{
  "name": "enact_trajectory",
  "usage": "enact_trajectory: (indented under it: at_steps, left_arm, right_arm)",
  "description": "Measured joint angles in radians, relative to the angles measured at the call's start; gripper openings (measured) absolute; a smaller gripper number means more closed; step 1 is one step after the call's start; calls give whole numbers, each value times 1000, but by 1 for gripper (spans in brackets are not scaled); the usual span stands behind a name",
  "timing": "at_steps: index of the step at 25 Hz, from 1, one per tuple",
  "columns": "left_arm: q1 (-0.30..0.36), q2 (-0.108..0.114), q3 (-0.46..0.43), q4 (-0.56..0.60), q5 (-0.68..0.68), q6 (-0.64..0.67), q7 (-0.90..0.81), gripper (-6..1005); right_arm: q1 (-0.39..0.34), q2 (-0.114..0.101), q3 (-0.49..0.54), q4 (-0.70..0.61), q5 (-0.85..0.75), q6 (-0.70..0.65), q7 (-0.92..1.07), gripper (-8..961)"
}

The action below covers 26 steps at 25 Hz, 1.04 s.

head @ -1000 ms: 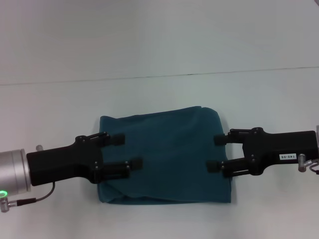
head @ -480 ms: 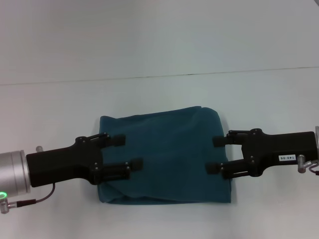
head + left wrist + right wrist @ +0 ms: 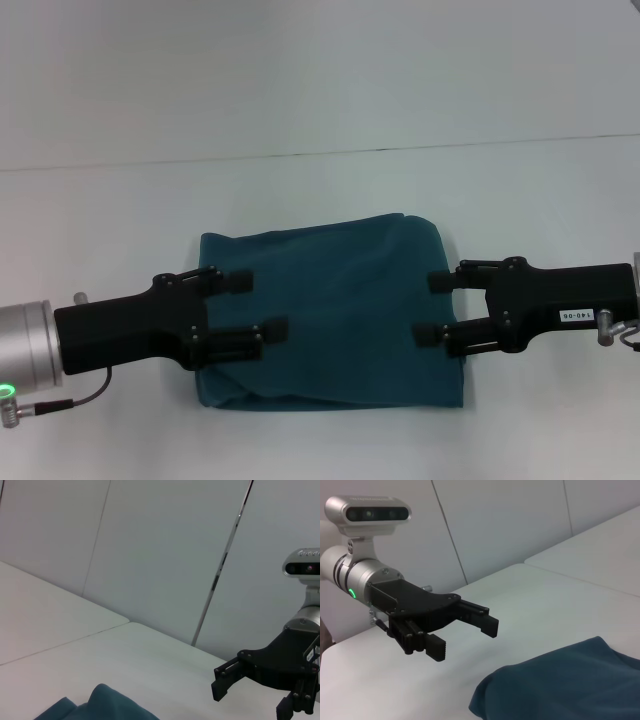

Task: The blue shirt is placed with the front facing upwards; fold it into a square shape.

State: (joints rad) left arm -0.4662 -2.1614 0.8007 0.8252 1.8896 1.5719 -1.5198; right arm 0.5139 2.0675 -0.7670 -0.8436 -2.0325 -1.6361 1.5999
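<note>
Folded blue shirt lies between left tool and right tool.

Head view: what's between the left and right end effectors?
Only the folded blue shirt spans the stretch between the left end effector and the right end effector, both open above its side edges; nothing else lies there.

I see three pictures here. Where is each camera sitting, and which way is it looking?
Head view: on the robot's head, looking down at the folded blue shirt on the white table; the left gripper and right gripper show open over the shirt's sides.
Left wrist view: on the left arm, looking across at the right gripper and the wall.
Right wrist view: on the right arm, looking back at the left gripper.
All three share the shirt.
</note>
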Motion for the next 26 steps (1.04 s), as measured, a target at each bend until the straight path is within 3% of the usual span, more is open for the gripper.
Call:
enact_trajectory:
  at_steps: [26]
  left_arm:
    - [1,0,0,0,2,0,-2,887]
  right_arm:
    - [0,2,-7,0,3,2,0,915]
